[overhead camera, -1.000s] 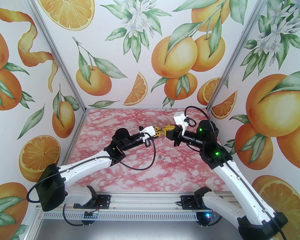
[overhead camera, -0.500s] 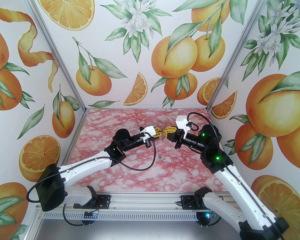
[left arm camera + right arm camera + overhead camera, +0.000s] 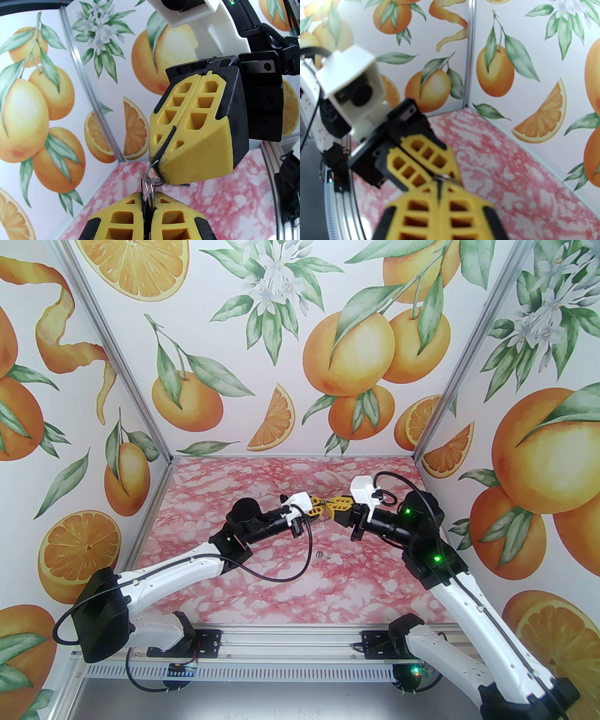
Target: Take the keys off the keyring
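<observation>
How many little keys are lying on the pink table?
1. The key lies on the table between the two arms. More may hide where the left gripper and right gripper meet.

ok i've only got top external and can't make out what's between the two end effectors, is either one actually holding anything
Observer: yes, the left wrist view shows the left end effector shut on the dark keyring, held edge-on between its fingers.
Operator: and the right one
Observer: shut too, the right end effector pinches a thin silver ring at its very tip.
Operator: is that ring off the keyring yet
Observer: doesn't look so, it runs down into the cluster of thin rings just above the left fingertips.
</observation>
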`<state>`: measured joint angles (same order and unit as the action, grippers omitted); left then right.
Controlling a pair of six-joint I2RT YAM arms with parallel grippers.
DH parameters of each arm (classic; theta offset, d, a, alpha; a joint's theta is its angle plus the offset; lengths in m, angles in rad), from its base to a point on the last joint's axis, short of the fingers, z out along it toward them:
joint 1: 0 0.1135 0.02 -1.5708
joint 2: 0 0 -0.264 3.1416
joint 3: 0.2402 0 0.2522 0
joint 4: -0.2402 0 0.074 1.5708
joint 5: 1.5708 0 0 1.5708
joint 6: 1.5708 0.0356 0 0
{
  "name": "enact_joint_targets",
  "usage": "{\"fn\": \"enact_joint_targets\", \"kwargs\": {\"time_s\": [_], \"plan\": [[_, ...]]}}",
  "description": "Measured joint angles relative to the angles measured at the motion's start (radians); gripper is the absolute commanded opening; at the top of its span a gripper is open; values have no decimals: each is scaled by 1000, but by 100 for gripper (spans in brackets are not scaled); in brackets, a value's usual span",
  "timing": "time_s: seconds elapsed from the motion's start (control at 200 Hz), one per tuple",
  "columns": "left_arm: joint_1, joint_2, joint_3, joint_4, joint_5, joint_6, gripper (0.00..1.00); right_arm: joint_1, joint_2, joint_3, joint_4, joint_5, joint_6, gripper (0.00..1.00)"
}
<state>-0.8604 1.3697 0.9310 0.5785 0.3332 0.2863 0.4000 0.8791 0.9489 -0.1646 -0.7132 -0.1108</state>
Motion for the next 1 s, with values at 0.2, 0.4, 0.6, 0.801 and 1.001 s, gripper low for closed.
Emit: {"fn": "enact_joint_targets", "kwargs": {"time_s": [0.2, 0.4, 0.6, 0.801, 1.001], "plan": [[0, 0, 9, -34, 11, -15, 0, 71, 0, 19, -73, 89, -103, 0], [0, 0, 29, -71, 9, -17, 0, 116, 0, 51, -133, 199, -198, 0], [0, 0, 34, -89, 6, -18, 0, 124, 3, 52, -127, 225, -193, 0], [7, 0, 34, -83, -21, -17, 8, 111, 25, 50, -78, 226, -105, 0], [23, 0, 34, -53, -54, -18, 21, 61, 52, 45, -17, 183, 17, 0]]}}
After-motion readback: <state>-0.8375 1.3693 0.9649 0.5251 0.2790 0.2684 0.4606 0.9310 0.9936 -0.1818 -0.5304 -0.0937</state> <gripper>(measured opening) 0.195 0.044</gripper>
